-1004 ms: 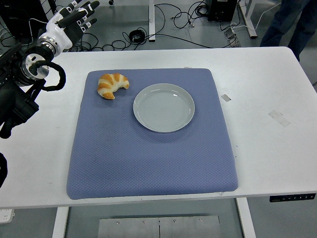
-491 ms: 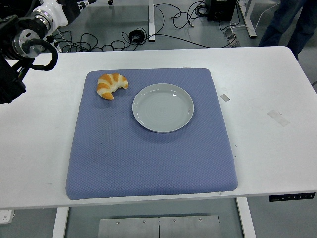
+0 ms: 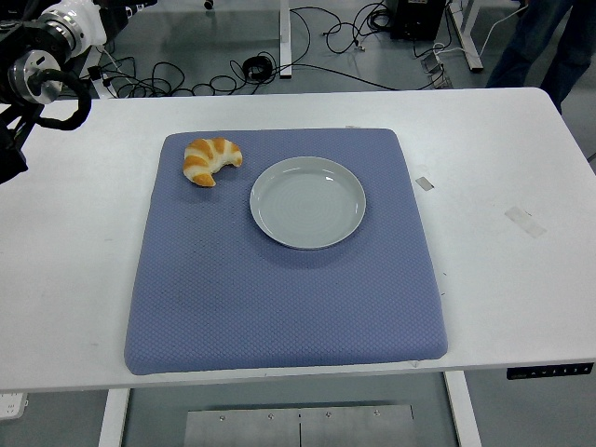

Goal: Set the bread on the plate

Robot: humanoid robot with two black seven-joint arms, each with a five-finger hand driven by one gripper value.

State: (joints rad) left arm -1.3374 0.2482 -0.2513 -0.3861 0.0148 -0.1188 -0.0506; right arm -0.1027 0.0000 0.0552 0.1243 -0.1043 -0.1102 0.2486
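A golden croissant [image 3: 211, 159] lies on the blue mat [image 3: 279, 289] near its far left corner. An empty grey plate [image 3: 307, 201] sits on the mat just right of the croissant, a small gap between them. My left arm [image 3: 37, 70] shows at the top left corner, raised off the table and well left of the croissant; its hand is cut off by the picture's edge. My right arm is out of view.
The white table [image 3: 503, 270] carries small tape marks [image 3: 524, 222] on its right side. Cables [image 3: 307, 37] lie on the floor behind the table. A person's legs [image 3: 549, 42] stand at the top right.
My left arm has lifted up and back toward the top left corner; its hand, seen with fingers spread a second ago, has gone out of the picture. Croissant and plate have not moved.
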